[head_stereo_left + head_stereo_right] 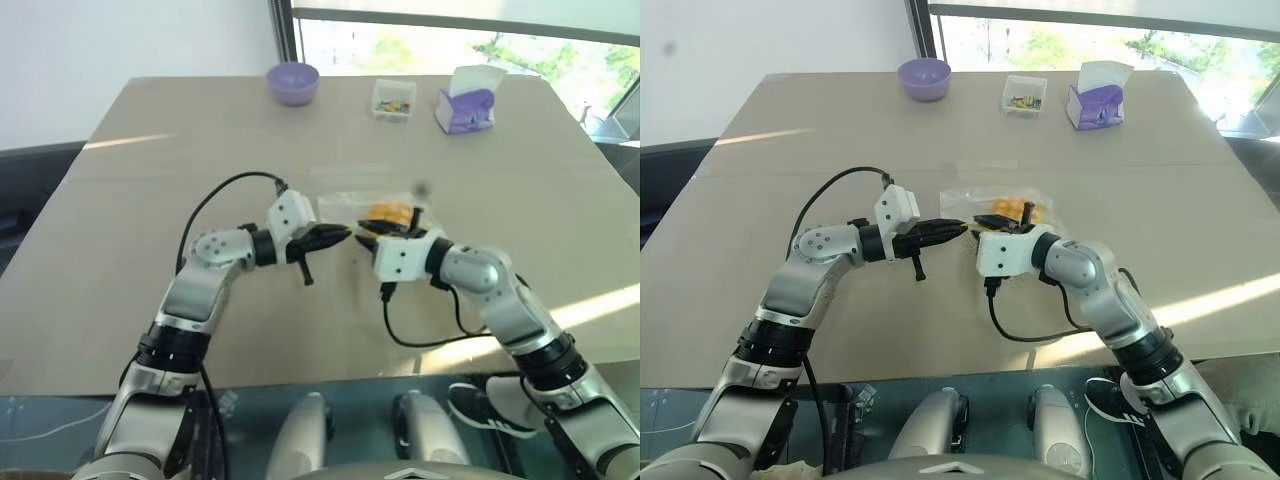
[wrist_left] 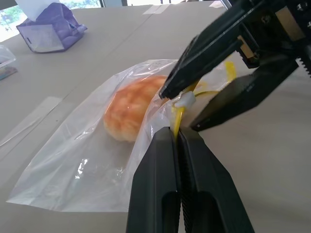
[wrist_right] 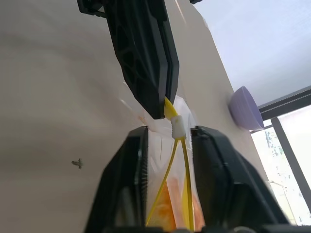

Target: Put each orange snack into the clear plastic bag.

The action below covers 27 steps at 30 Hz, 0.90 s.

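We count one orange snack (image 2: 131, 109), and it lies inside the one clear plastic bag (image 2: 87, 165), which rests flat near the middle of the table (image 1: 120, 200), well away from every edge. The bag's yellow zip strip (image 2: 179, 119) runs along the mouth, with one small white slider (image 3: 177, 127) on it.

We see two grippers meeting at that mouth. The left gripper (image 2: 178, 138) has its two fingers pressed together on the yellow strip, pinching it just beside the slider. The right gripper (image 3: 167, 133) faces it tip to tip; its two fingers stand apart on either side of the slider and the strip, with a gap visible on both sides, so we see no contact there.

Along the far edge of the table we count three other things: one purple bowl (image 1: 292, 81) just left of the middle, one small clear box (image 1: 393, 100) of colourful bits near the middle of that edge, and one purple tissue box (image 1: 466, 104) just beside it on the right.
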Available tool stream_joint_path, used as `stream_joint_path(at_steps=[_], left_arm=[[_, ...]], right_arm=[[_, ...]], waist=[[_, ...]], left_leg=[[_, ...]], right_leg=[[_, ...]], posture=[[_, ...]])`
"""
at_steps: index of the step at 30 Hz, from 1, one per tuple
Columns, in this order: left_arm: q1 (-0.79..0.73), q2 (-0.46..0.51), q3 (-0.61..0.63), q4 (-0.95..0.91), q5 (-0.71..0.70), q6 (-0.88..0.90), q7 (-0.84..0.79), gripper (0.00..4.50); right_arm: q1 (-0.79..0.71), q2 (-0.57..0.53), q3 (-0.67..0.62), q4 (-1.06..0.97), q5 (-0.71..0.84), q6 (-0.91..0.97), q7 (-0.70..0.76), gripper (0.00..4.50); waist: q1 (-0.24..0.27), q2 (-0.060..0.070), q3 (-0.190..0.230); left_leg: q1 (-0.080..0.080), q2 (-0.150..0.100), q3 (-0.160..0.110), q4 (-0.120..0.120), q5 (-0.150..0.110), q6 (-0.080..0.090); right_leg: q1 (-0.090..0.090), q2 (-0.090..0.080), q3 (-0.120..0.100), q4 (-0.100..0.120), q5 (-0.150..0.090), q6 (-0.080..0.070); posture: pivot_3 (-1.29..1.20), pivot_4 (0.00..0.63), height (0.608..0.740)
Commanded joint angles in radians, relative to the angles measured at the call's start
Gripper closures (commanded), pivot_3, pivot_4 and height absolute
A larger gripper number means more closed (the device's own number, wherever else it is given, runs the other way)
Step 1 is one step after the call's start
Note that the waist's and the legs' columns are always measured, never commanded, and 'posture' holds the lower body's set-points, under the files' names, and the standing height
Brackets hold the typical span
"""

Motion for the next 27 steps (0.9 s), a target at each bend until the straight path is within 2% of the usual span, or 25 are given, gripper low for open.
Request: stream_joint_path(at_steps=[1,18,21,22,27], left_arm=[[-0.022,0.004,0.016,-0.034,-0.006,-0.011,-0.001,4.5],[-0.023,0.001,0.016,-0.04,-0.004,-0.003,0.008,4.5],[-0.027,0.001,0.015,-0.035,-0.003,-0.005,0.01,4.5],[-0.027,0.001,0.015,-0.035,-0.003,-0.005,0.01,4.5],[-0.027,0.001,0.015,-0.032,-0.003,-0.006,0.012,4.5]], right_arm=[[-0.026,0.004,-0.016,-0.011,-0.002,-0.029,-0.016,3.41],[-0.037,0.013,-0.02,-0.008,-0.01,-0.044,-0.02,3.41],[-0.04,0.014,-0.02,-0.003,-0.011,-0.045,-0.021,4.31],[-0.04,0.014,-0.02,-0.003,-0.011,-0.045,-0.022,4.46],[-0.041,0.015,-0.021,-0.001,-0.012,-0.046,-0.024,4.46]], waist=[[0.0,0.0,0.0],[0.0,0.0,0.0],[0.0,0.0,0.0],[0.0,0.0,0.0],[0.0,0.0,0.0]], left_leg=[[0.0,0.0,0.0,0.0,0.0,0.0],[0.0,0.0,0.0,0.0,0.0,0.0],[0.0,0.0,0.0,0.0,0.0,0.0],[0.0,0.0,0.0,0.0,0.0,0.0],[0.0,0.0,0.0,0.0,0.0,0.0]], right_leg=[[0.0,0.0,0.0,0.0,0.0,0.0],[0.0,0.0,0.0,0.0,0.0,0.0],[0.0,0.0,0.0,0.0,0.0,0.0],[0.0,0.0,0.0,0.0,0.0,0.0],[0.0,0.0,0.0,0.0,0.0,0.0]], posture=[[0.0,0.15,0.74],[0.0,0.15,0.74],[0.0,0.15,0.74],[0.0,0.15,0.74],[0.0,0.15,0.74]])
